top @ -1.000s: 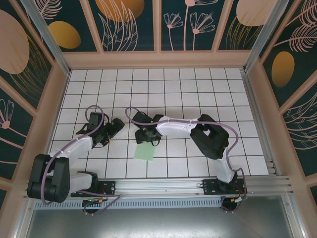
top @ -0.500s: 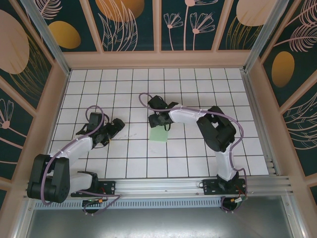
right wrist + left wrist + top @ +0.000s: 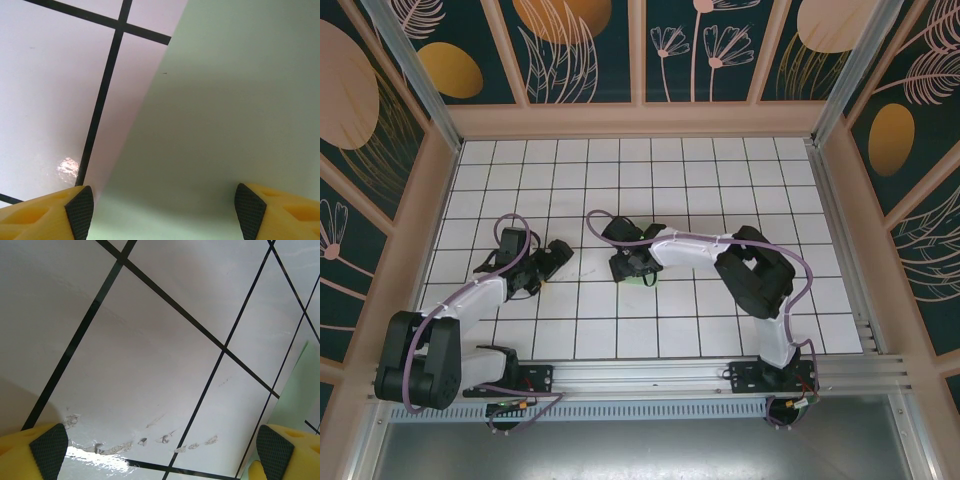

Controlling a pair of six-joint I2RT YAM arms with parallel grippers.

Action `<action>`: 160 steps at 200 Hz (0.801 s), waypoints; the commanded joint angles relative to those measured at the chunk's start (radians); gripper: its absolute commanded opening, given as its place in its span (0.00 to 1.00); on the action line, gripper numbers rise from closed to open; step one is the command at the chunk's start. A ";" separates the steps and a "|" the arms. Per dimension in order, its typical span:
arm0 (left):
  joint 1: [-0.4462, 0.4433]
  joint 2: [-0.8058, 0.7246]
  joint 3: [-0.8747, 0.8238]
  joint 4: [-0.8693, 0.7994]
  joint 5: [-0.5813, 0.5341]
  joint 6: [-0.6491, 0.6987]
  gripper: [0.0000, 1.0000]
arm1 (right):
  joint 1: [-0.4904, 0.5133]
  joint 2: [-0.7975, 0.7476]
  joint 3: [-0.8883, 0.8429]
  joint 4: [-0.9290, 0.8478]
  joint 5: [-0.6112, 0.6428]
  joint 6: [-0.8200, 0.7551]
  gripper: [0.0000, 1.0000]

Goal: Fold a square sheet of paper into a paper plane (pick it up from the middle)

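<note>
**Status: Paper at Table Centre, Both Grippers Open**

Square sheet of paper (image 3: 225,100): lies flat on the tiled table (image 3: 720,180) near its centre. In the top view, sits mostly hidden beneath the right gripper (image 3: 632,268), with only a green corner showing at the near right.

Right gripper: jaws spread wide, pads (image 3: 80,210) low over the sheet, nothing clamped between them. Contact with the paper: cannot tell.

Left gripper (image 3: 552,260): spread fully, empty. Hangs low over bare tiles left of the sheet, apart from it.
</note>
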 commanded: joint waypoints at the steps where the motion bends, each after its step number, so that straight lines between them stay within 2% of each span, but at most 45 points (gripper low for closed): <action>1: 0.008 0.003 -0.016 0.022 0.017 0.013 0.98 | 0.005 0.033 -0.001 -0.046 0.003 0.015 0.77; 48: 0.007 0.006 -0.017 0.025 0.023 0.013 0.99 | -0.001 0.047 -0.041 -0.035 0.005 0.012 0.69; 78: 0.008 0.009 -0.018 0.028 0.029 0.013 0.98 | -0.025 0.017 -0.085 0.015 -0.044 -0.010 0.59; 106: 0.008 0.014 -0.020 0.033 0.037 0.013 0.98 | -0.042 0.010 -0.100 0.023 -0.037 -0.022 0.52; 145: 0.008 0.016 -0.021 0.044 0.055 0.012 0.99 | -0.070 -0.013 -0.137 0.076 -0.111 -0.052 0.52; 160: 0.007 0.016 -0.021 0.046 0.063 0.015 0.98 | -0.093 -0.036 -0.166 0.116 -0.205 -0.067 0.54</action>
